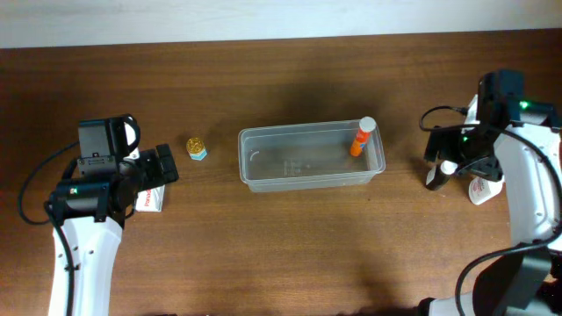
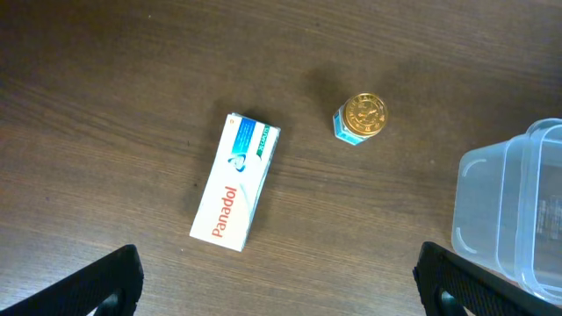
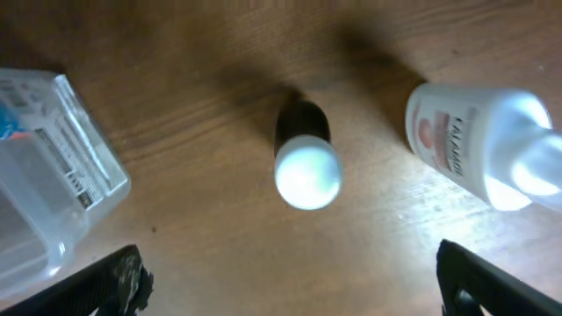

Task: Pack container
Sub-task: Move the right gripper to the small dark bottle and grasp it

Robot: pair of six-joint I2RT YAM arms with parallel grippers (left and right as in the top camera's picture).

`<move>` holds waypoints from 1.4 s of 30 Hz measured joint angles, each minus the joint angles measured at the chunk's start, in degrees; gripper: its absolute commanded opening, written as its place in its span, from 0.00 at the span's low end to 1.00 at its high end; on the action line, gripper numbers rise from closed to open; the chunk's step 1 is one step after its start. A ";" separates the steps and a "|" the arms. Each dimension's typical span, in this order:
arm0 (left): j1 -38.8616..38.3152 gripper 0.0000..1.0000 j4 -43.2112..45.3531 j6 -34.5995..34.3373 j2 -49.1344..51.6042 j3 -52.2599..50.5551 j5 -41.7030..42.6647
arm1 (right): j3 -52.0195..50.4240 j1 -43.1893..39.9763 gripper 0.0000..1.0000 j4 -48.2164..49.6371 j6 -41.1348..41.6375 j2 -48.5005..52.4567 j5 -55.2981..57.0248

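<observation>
Container [image 1: 303,169] holds orange bottle [image 1: 361,139], maybe tilted, right end.

Container [image 1: 307,183] is mostly bare inside (only an orange tube [image 1: 361,139] at its right end), and the table [image 2: 132,105] around the Panadol box [image 2: 235,181] lies open.

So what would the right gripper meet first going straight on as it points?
Most likely the small white-capped bottle, standing upright roughly centred between the fingers of the open right gripper, before the table. The gap above it is unclear.
</observation>
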 measured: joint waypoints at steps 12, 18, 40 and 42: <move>0.00 0.99 0.00 0.00 0.00 0.00 0.00 | -2.54 0.00 0.87 6.58 -0.37 9.31 0.02; 0.00 0.99 0.00 0.00 0.00 0.00 0.00 | -2.82 0.00 0.68 6.25 -0.57 9.94 0.02; 0.00 0.99 0.00 0.00 0.00 0.00 0.00 | -2.82 0.00 0.27 6.12 -1.05 9.94 0.04; 0.00 0.99 0.00 0.00 0.00 0.00 0.00 | -2.82 0.00 0.24 6.12 -1.05 9.94 0.04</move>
